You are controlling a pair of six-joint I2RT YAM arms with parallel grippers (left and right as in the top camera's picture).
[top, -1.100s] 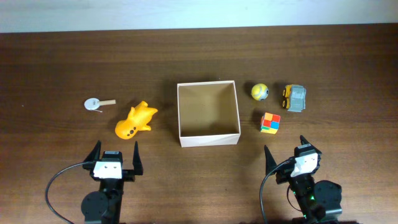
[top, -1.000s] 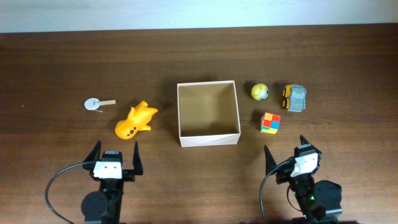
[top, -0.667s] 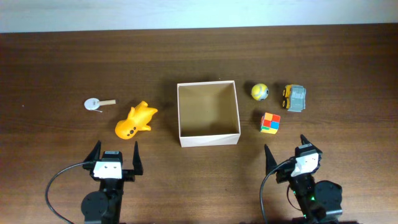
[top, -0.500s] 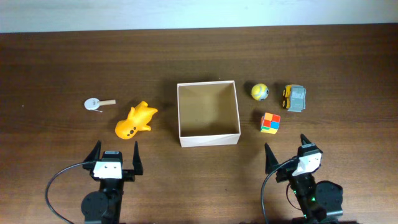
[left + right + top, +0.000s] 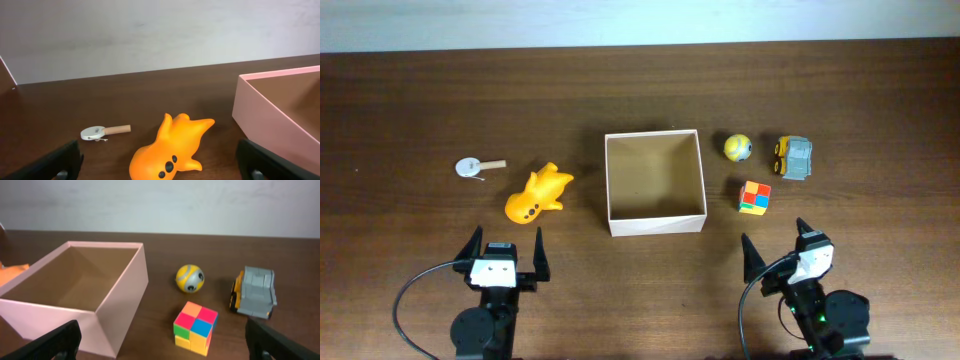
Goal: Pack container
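Observation:
The container (image 5: 657, 224) is a square white-walled box with a tan inside, holding nothing, at the table's middle. Its side wall (image 5: 122, 292) fills the left of the right wrist view. Left of it lie an orange animal toy (image 5: 537, 194) and a white disc with a wooden handle (image 5: 475, 165). To its right are a yellow ball (image 5: 738, 147), a multicoloured cube (image 5: 754, 196) and a grey-and-yellow truck (image 5: 794, 157). My left gripper (image 5: 506, 246) stands open just short of the orange toy (image 5: 175, 147). My right gripper (image 5: 773, 238) stands open just short of the cube (image 5: 196, 327). Neither holds anything.
The dark wooden table (image 5: 410, 90) ends at a pale wall at the back. The container's far left corner (image 5: 240, 107) shows at the right of the left wrist view. A black cable (image 5: 408, 300) loops beside the left arm's base.
My right gripper has shifted slightly to the left. The left gripper and all the objects have stayed where they were.

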